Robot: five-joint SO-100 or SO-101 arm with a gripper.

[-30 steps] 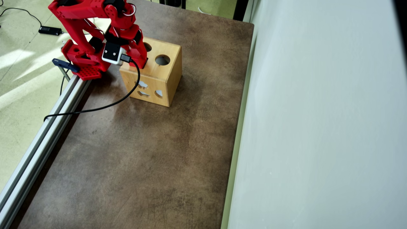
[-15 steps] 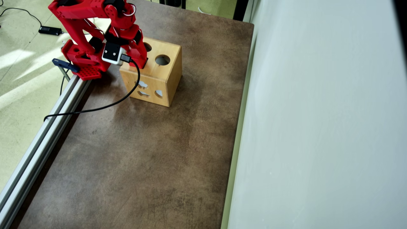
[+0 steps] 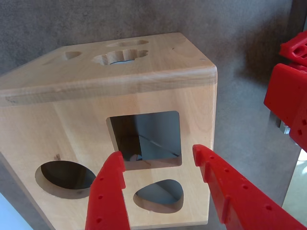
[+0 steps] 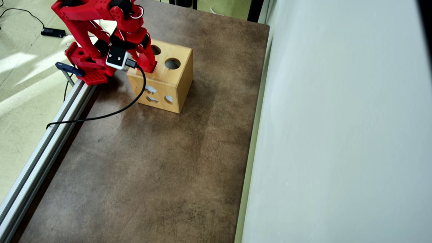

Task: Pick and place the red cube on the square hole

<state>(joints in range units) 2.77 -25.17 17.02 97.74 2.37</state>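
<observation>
One end effector [image 3: 158,155], fingers parted and empty, above the square hole [image 3: 146,139] of the wooden box [image 4: 168,79] on the worktop [image 4: 152,162].

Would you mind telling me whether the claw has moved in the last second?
Hardly: the claw stayed above the wooden box.

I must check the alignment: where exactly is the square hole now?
In the wrist view the square hole is in the middle of the wooden box, just above the open fingers, with the round hole lower left and the teardrop hole below.
</observation>
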